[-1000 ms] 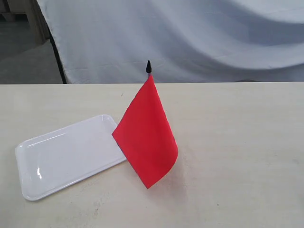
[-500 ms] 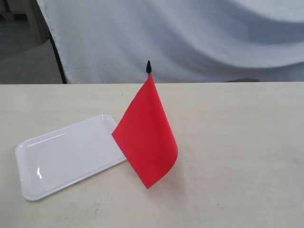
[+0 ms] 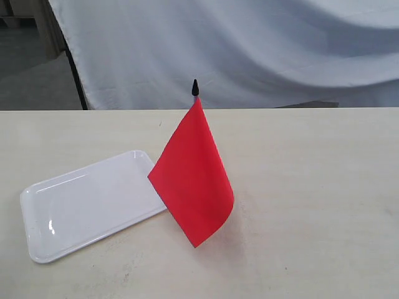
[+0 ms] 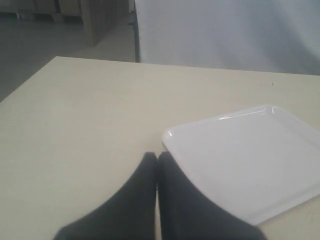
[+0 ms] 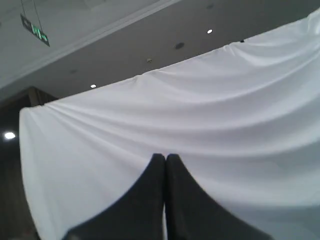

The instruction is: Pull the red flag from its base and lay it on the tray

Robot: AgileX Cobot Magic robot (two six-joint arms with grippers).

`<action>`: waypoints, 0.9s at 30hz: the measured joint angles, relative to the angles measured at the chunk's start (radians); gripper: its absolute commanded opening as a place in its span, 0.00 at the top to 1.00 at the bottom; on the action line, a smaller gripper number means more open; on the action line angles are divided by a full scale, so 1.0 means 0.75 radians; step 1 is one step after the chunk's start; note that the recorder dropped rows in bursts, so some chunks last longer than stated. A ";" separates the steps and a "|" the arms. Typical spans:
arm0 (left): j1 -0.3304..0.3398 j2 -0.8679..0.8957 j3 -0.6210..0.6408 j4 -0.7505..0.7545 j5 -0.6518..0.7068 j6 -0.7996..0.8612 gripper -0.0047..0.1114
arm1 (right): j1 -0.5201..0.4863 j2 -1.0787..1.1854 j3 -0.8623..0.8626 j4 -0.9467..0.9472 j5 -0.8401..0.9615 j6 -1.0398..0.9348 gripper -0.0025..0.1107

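Observation:
The red flag (image 3: pixel 193 177) stands upright in the middle of the table, its black pointed tip (image 3: pixel 195 88) at the top. Its cloth hangs down and hides the stick and the base. The white tray (image 3: pixel 87 202) lies flat on the table just left of the flag, also in the left wrist view as the tray (image 4: pixel 250 155). My left gripper (image 4: pixel 158 156) is shut and empty, low over the table by the tray's near corner. My right gripper (image 5: pixel 165 157) is shut and empty, pointing up at the white curtain. Neither gripper shows in the exterior view.
A white curtain (image 3: pixel 249 50) hangs behind the table's far edge (image 3: pixel 312 108). A dark pole (image 3: pixel 75 75) stands at the curtain's left side. Bare beige tabletop (image 3: pixel 312 187) spreads right of the flag.

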 measured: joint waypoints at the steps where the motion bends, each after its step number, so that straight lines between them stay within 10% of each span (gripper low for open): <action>1: 0.000 0.000 0.000 0.000 0.000 0.000 0.96 | 0.000 0.000 0.000 0.000 0.000 0.069 0.98; 12: 0.000 0.000 0.000 0.000 0.000 0.000 0.96 | 0.000 0.098 -0.059 -0.085 0.000 0.370 0.98; 27: 0.000 0.000 0.000 0.000 0.000 0.000 0.96 | 0.000 1.270 -0.246 -1.201 -0.452 0.488 0.98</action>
